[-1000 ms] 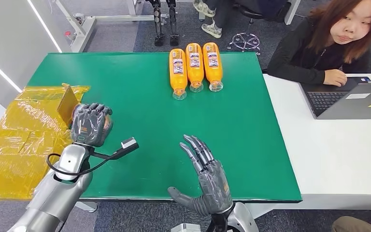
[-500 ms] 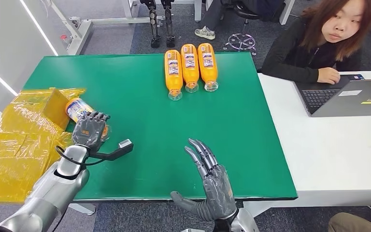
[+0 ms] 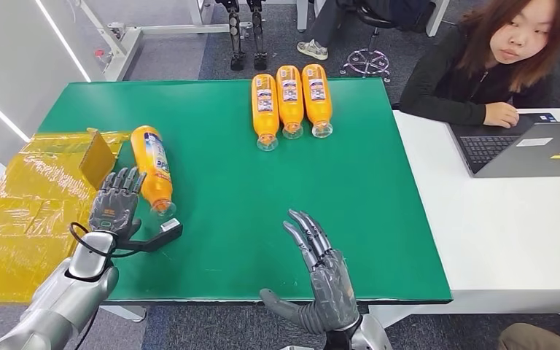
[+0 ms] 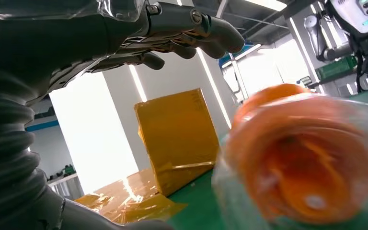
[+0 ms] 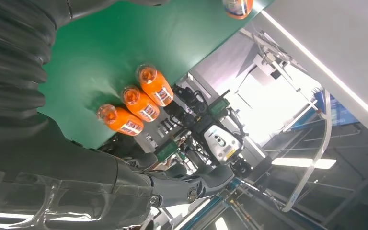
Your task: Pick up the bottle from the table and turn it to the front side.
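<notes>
The bottle (image 3: 152,167) lay on its side on the green counter (image 3: 219,189), at its left near the yellow box (image 3: 100,154). The left hand (image 3: 114,207) rested just beside it, fingers spread, empty. The right hand (image 3: 322,281) hovered open at the near edge.

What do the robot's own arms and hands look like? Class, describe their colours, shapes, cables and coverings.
Both arms are silver metal with rounded segments. The left hand and right hand are dark grey with segmented fingers. A black cable loops at the left wrist, beside a black bracket tipped with a small silver block. In the wrist views, grey ribbed covers sit behind each hand.
</notes>
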Controlling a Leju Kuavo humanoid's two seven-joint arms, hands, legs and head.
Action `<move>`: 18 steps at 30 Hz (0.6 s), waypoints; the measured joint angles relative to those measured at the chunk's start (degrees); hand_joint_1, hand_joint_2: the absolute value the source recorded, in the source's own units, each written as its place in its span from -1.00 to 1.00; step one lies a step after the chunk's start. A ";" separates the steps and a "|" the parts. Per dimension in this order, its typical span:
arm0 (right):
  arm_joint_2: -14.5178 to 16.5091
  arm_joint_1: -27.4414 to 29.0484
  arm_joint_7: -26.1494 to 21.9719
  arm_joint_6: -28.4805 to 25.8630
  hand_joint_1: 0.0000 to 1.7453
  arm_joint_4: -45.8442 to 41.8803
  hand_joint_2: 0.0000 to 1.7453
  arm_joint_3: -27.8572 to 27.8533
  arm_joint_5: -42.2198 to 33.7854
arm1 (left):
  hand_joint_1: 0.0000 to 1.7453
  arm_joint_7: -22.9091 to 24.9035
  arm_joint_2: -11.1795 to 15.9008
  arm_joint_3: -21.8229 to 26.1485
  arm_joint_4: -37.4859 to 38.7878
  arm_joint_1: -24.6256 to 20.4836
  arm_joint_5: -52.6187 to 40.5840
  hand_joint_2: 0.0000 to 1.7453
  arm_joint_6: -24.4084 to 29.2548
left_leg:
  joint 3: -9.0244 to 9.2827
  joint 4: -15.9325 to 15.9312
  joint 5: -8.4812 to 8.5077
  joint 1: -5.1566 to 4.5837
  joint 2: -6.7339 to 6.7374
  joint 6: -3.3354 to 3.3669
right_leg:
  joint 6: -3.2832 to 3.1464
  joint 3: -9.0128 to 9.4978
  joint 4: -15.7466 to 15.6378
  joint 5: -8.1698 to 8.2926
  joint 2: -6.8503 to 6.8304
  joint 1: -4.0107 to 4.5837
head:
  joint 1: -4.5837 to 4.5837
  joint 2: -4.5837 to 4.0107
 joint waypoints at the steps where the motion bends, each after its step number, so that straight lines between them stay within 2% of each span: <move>1: 0.00 -0.01 0.17 -0.20 -1.00 0.05 1.00 -0.01 0.11 | -1.00 -0.23 -0.10 0.31 -0.23 0.01 -0.09 1.00 0.67 | -0.01 0.00 0.00 0.00 -0.02 0.00 | 0.00 0.00 -0.01 0.00 -0.01 0.00 | 0.00 0.00; 9: 0.00 0.82 1.67 -1.81 -1.00 -0.08 1.00 -0.28 1.93 | -1.00 -5.10 -1.73 4.03 -8.35 0.98 0.45 1.00 1.43 | -0.03 0.02 0.00 0.00 -0.06 0.00 | 0.01 0.00 -0.03 0.01 -0.07 -0.01 | 0.01 0.00; 15: 0.00 2.19 1.25 -2.76 -1.00 -0.30 1.00 -1.02 1.98 | -1.00 -10.41 -2.72 8.76 -24.43 7.08 3.25 1.00 -1.63 | -0.05 0.02 -0.02 0.01 -0.04 0.02 | 0.00 -0.04 -0.04 -0.01 -0.04 -0.02 | 0.00 0.00; 18: 0.00 3.00 0.74 -3.55 -1.00 -0.54 1.00 -1.71 1.73 | -1.00 -13.97 -2.89 10.45 -32.69 10.39 7.98 1.00 -2.61 | -0.07 0.02 -0.03 0.01 -0.05 0.02 | 0.00 -0.05 -0.05 -0.01 -0.05 -0.02 | -0.01 -0.01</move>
